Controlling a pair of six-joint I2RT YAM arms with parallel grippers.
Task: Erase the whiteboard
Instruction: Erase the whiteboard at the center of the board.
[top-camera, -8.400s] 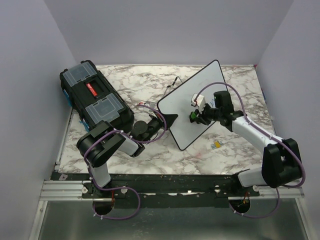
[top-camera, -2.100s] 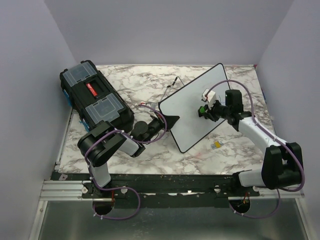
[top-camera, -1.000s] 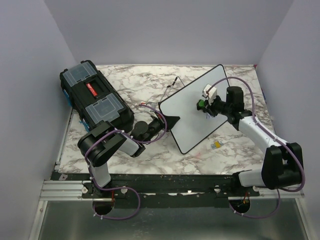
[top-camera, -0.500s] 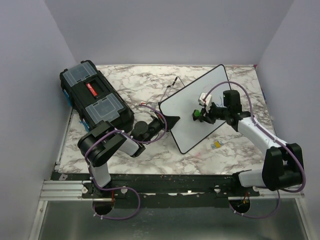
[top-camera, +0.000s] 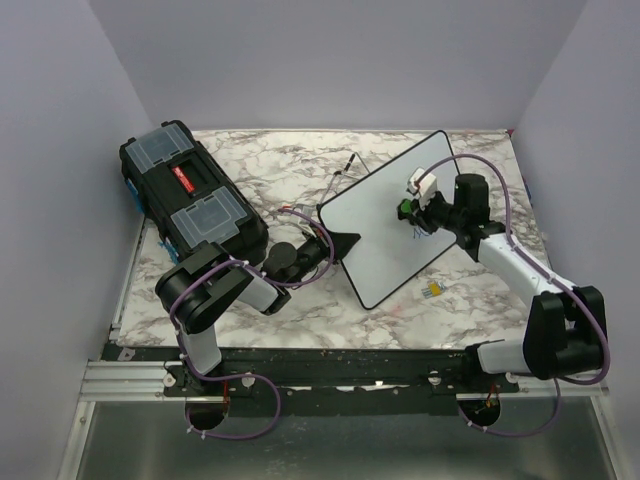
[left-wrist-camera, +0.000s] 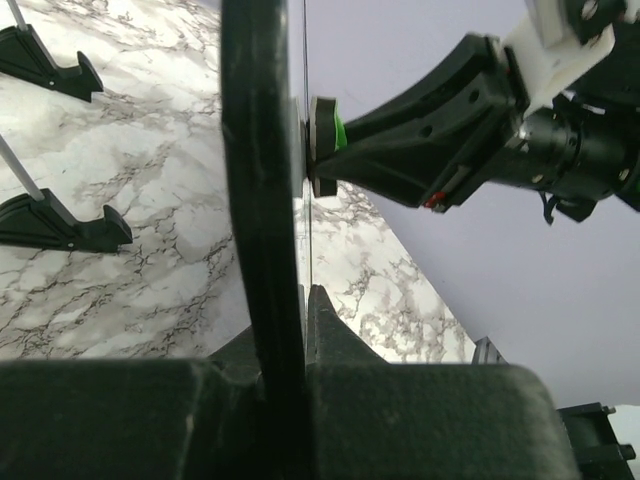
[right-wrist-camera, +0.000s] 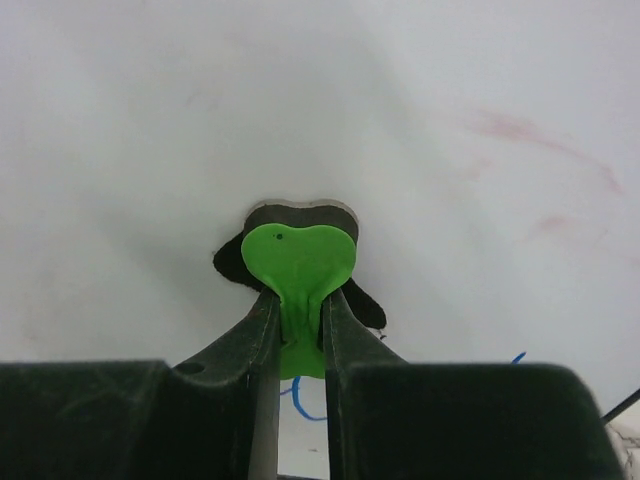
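- Whiteboard (top-camera: 385, 215) is propped up on edge, centre-right of the marble surface (top-camera: 290, 170), with its white face turned toward the right arm. The black toolbox (top-camera: 190, 195) sits well apart on the left.
- Left pincer (top-camera: 322, 245) is clamped on the board's thin black frame near the middle of the left short edge. In the left wrist view the frame (left-wrist-camera: 262, 200) runs edge-on between the fingers, one on each side.
- Right pincer (top-camera: 415, 212) is closed on a green heart-shaped eraser (right-wrist-camera: 298, 262), pinching its tab. The dark pad is pressed flat against the board face near the middle.
- Left to clear: blue marks (right-wrist-camera: 305, 395) just below the eraser, partly hidden by the fingers. There are also faint pink smears (right-wrist-camera: 530, 130) to the right. The rest of the visible face looks clean.
- Handling, my read: the board is light, stiff and thin, and its face is slick. Its only visible support is the one mid-edge clamp, so wipe pressure will try to pivot or tip it about that grip.
- Hold it by the frame edge, never the face. A grip near mid-edge, as now, resists twisting better than one at the corner would.
- Keep eraser strokes short, with force pushed toward the clamped side. Pressing too hard out at the far corner risks the frame slipping in the left pincer.
- The eraser tab is narrow, so sideways drag could rotate it between the right fingers. Watch the pad stay flat.
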